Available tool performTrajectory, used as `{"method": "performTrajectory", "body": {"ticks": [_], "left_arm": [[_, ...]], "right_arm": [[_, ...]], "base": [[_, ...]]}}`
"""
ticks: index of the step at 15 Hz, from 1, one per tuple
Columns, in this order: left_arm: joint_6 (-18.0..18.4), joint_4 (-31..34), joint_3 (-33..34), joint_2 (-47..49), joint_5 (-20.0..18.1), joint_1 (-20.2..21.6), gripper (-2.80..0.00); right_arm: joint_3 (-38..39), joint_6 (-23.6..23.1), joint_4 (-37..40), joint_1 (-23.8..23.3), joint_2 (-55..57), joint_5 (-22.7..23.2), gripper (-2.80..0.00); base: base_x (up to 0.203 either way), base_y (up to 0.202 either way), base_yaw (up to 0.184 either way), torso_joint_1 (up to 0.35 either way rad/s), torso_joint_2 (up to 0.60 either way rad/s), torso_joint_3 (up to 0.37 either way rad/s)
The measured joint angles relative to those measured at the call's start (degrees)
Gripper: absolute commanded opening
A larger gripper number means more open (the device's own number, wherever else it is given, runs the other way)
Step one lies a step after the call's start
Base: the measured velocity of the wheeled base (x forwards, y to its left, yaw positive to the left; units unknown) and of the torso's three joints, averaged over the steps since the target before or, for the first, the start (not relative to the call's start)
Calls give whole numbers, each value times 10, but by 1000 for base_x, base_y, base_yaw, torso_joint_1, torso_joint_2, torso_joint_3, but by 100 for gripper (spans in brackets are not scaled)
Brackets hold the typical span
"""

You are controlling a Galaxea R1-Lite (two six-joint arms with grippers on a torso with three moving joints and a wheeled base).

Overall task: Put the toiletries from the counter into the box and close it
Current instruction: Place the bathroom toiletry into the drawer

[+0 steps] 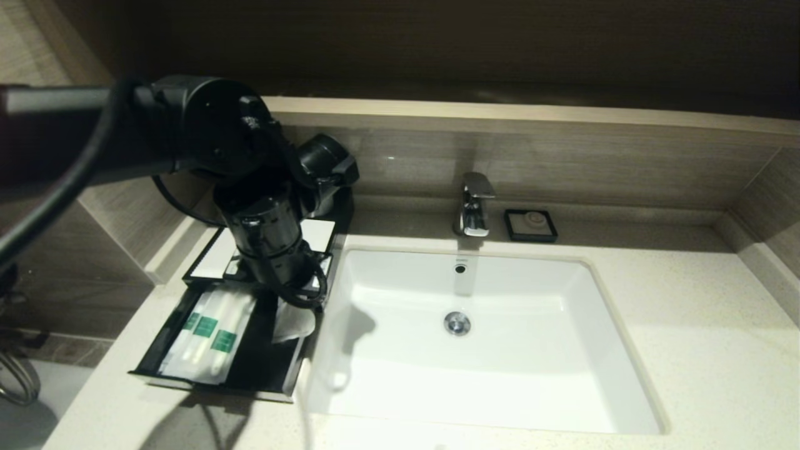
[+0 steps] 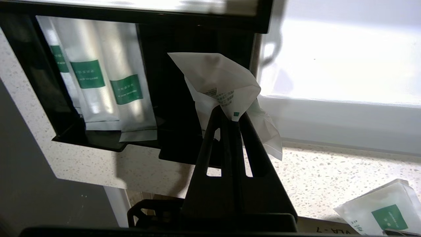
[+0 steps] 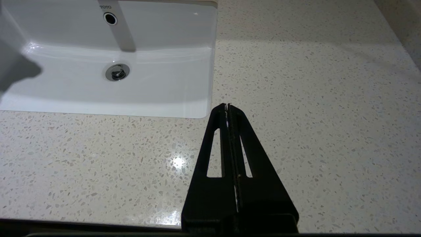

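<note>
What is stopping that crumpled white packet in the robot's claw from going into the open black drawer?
Nothing visible. The left gripper is shut on the packet and holds it over the right side of the drawer, which looks bare. Three long packets lie along the drawer's left side, out of the way.

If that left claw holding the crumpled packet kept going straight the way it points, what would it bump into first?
Probably the open drawer of the box: the left gripper, shut on the crumpled packet, points into its empty dark part beside the green-labelled packets.
</note>
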Motion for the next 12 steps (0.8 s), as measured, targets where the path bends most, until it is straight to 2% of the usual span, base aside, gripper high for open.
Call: {"method": "performTrajectory", "body": {"ticks": [5, 12], "left_arm": [[-1, 6, 11, 0, -1, 27, -280], [-4, -9, 59, 4, -2, 40, -280]], "right_arm": [[0, 0, 0, 0, 0, 0, -280], [0, 0, 0, 0, 0, 0, -280]], "base": [[0, 0, 0, 0, 0, 0], [0, 0, 0, 0, 0, 0]]}}
